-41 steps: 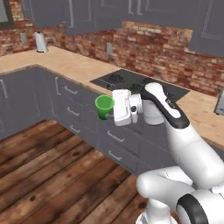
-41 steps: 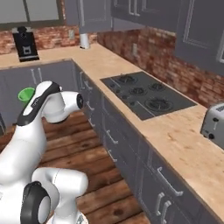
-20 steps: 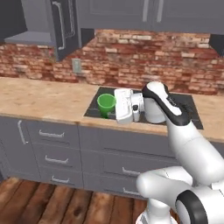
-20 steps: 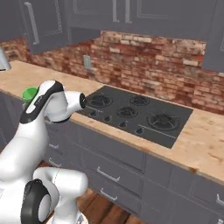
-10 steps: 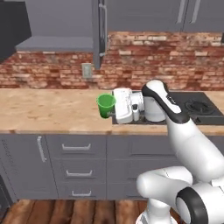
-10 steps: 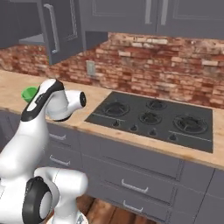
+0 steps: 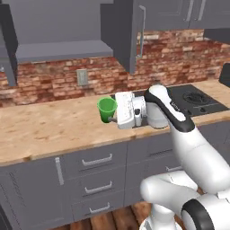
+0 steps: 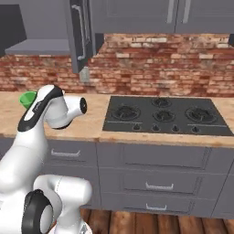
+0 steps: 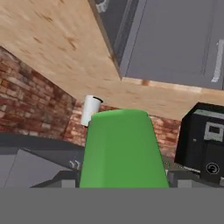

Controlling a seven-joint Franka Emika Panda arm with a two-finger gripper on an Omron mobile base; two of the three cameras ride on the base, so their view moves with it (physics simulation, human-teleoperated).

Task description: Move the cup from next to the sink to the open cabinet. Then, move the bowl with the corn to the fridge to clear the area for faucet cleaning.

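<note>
Scene swung again since half a second ago: base turned, so the open cabinet (image 7: 67,49) shelf now sits up and ahead of the jaws; cup's place in them unchanged. Gripper (image 7: 113,114) pinches the cup (image 7: 107,109) by its side, held upright in front of the counter (image 7: 45,130), likely for carrying level. Cup sits between the jaws, not yet shelved. Stove (image 8: 164,114) lies well behind them.

The arm (image 8: 43,107) hid part of the cup (image 8: 27,98) in the right view; the cabinet (image 7: 58,27) ran off the top edge.
</note>
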